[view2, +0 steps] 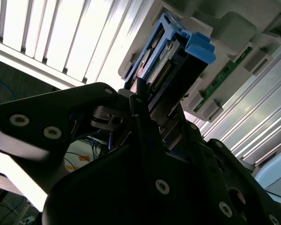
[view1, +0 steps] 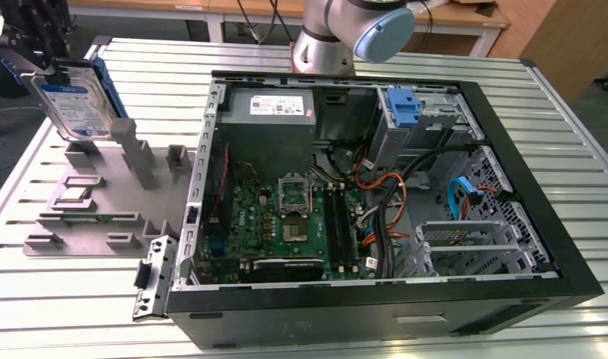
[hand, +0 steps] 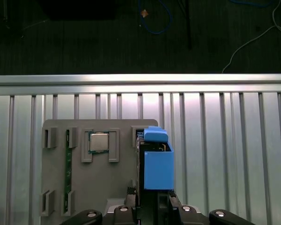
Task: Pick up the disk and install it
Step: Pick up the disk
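The disk (view1: pixel 76 108) is up in the air at the exterior view's left, standing on edge with its white-and-blue label facing the camera and the blue carrier frame running down its far side. The gripper (view1: pixel 52 69) has it by the top edge, jaws clamped firmly on either face. In the second wrist view the black fingers (view2: pixel 139 101) pinch the drive's end, connector side showing.

Directly under it sits the grey fixture plate (view1: pixel 94 224). Whether the disk's lower edge is fully clear of the upright posts there is hard to call from this angle. It looks just above them. In the first wrist view the blue carrier (hand: pixel 158 171) hangs beside a processor chip (hand: pixel 99 141) and a green memory stick (hand: pixel 68 164), both seated in the plate.

Off to the exterior view's right, well apart from the disk, lies the open computer case (view1: pixel 573 247), with its motherboard (view1: pixel 283 224) exposed and a blue bracket (view1: pixel 404 105) in the drive bay. Everything rests on the slatted metal table (view1: pixel 64 321).
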{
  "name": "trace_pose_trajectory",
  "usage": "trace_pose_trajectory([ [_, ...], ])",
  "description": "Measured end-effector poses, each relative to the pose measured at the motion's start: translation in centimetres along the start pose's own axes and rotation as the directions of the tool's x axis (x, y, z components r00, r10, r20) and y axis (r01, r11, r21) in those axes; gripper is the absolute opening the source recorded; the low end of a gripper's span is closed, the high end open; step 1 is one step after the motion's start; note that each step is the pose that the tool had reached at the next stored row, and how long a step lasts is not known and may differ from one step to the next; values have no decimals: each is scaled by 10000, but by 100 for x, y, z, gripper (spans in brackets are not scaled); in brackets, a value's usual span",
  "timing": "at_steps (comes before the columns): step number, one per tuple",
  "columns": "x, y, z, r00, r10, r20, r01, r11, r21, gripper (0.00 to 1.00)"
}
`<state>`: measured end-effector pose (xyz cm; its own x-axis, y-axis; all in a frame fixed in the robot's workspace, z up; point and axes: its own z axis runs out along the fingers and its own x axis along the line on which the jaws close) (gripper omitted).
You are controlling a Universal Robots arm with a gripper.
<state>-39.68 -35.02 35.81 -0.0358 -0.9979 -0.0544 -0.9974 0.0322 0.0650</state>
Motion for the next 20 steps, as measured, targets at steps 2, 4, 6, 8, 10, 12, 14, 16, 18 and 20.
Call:
trace_pose_trajectory([
  [2, 0, 0, -2, 10000, 0, 0, 0, 10000, 0, 35],
  [4, 0, 0, -2, 10000, -1, 0, 1, 10000, 0, 35],
  [6, 0, 0, -2, 10000, 0, 0, 0, 10000, 0, 35],
  [8, 0, 0, -3, 10000, 0, 0, 0, 10000, 0, 35],
  [10, 0, 0, -5, 10000, -1, 0, 1, 10000, -1, 35],
  [12, -1, 1, -15, 10000, 0, -2, 0, 10000, -4, 35],
  [14, -2, 3, -43, 10000, 0, 0, 0, 10000, -1, 35],
  [16, -3, 4, -64, 10000, 0, 0, 0, 10000, 0, 35],
  [18, -5, 6, -89, 10000, 0, 0, 0, 10000, 0, 35],
  [20, -6, 8, -118, 10000, 0, 0, 0, 10000, 0, 35],
])
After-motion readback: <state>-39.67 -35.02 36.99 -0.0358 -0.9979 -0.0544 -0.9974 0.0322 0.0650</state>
